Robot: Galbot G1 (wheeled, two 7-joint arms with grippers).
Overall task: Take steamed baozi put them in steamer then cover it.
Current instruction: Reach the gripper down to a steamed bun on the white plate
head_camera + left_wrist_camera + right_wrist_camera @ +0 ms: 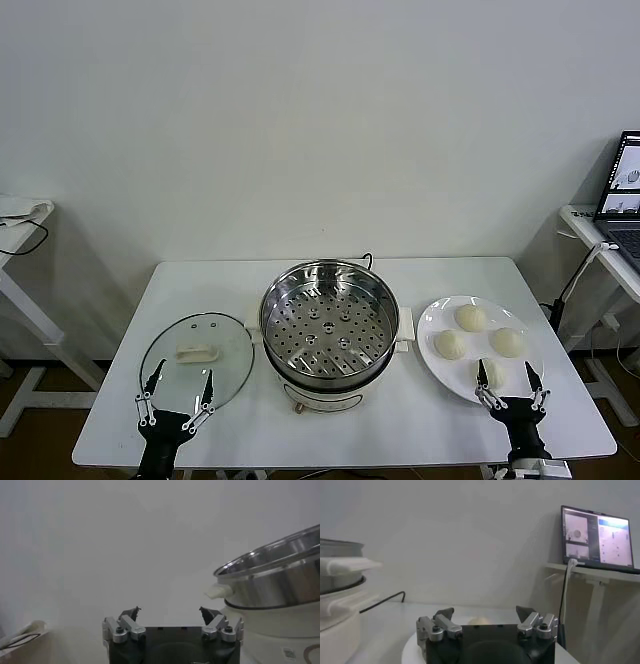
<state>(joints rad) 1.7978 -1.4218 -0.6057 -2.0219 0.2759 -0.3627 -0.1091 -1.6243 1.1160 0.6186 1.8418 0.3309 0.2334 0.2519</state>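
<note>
- Four buns (470, 318) are laid on a white plate (432, 362) at the right side of the worktop (400, 420); three are grouped toward the far part of the plate, and the fourth bun (492, 373) is placed at its near edge.
- The right gripper (510, 382) is positioned at the near edge of the plate. Its jaws are spread wide and nothing is held. The fourth bun is seen between the two fingers in the head view, nearer the left finger; contact cannot be confirmed.
- In the right wrist view a pale rounded shape, probably that bun, is seen just beyond the right gripper (485, 614), between the spread jaws.
- The buns are round; no long axis can be stated.
- The steamer (328, 330) is set upright at the centre of the worktop, its mouth open upward and its perforated tray bare.
- The lid (196, 358) is laid flat on the worktop just left of the steamer. The long axis of its oblong handle (197, 351) runs roughly left to right.
- The left gripper (180, 398) is positioned over the near rim of the lid, jaws wide apart and empty; the same spread is shown in the left wrist view (170, 613).
</note>
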